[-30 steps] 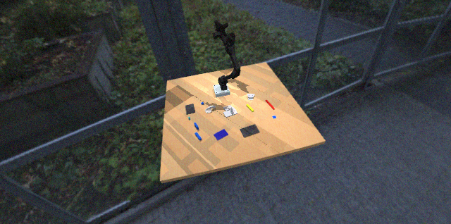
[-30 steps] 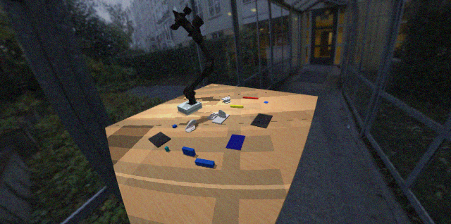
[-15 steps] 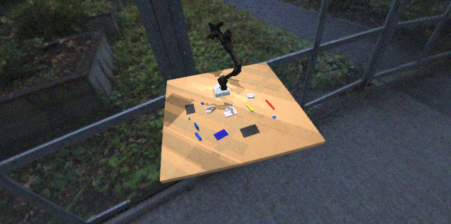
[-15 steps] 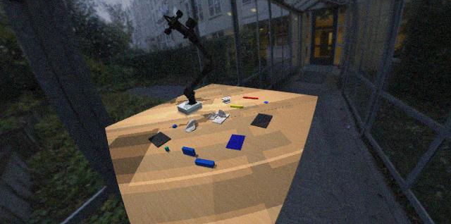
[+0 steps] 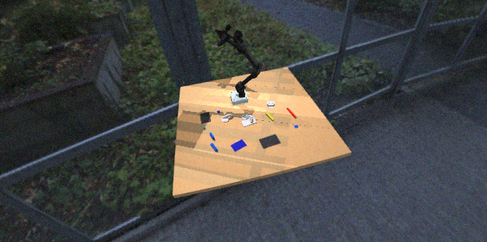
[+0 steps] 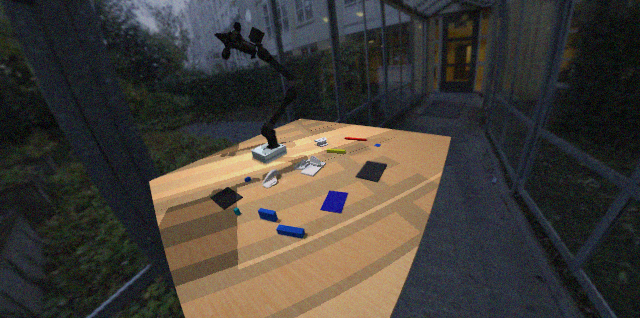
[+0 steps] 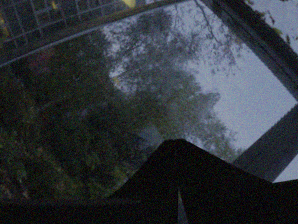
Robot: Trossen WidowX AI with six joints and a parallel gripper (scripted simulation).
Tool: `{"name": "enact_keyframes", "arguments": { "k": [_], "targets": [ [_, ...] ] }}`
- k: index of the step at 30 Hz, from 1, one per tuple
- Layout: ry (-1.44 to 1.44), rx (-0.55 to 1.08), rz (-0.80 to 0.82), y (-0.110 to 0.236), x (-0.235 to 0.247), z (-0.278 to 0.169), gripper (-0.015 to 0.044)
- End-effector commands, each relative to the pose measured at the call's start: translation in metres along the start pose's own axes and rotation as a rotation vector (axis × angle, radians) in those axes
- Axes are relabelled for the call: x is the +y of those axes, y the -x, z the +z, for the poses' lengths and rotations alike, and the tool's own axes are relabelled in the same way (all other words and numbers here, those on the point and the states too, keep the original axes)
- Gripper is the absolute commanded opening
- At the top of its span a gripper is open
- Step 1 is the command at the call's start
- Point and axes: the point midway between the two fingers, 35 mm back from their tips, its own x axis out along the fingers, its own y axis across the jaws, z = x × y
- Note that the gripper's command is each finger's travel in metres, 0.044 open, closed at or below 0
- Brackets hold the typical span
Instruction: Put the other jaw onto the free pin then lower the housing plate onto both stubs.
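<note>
My gripper (image 5: 217,30) (image 6: 217,35) (image 7: 173,149) is shut and empty, high above the back of the table and pointing away from the parts. A white base (image 5: 249,123) (image 6: 311,171) lies mid-table with a white jaw part on it; its pins and teeth are too small to make out. A loose white curved jaw (image 5: 227,118) (image 6: 270,179) lies on the table to its left, apart from the base. A small white piece with two dark spots, seemingly the housing plate (image 5: 271,104) (image 6: 321,142), lies behind and right of the base. The wrist view shows no task parts.
Around the parts on the table (image 5: 312,147) lie a yellow bar (image 5: 269,116), a red bar (image 5: 291,113), two blue blocks (image 5: 211,136) (image 5: 214,147), a blue square (image 5: 238,145), two dark squares (image 5: 269,141) (image 5: 205,117) and small blue and teal bits.
</note>
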Motion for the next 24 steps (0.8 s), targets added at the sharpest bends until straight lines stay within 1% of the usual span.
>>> {"name": "enact_keyframes", "arguments": {
  "k": [1, 13, 24],
  "targets": [
    [-0.094, -0.021, 0.09, -0.013, 0.029, 0.0, 0.0],
    [-0.368, -0.071, 0.324, -0.035, 0.102, 0.018, 0.0],
    [-0.588, -0.087, 0.581, -0.039, 0.175, 0.051, 0.0]
  ]
}}
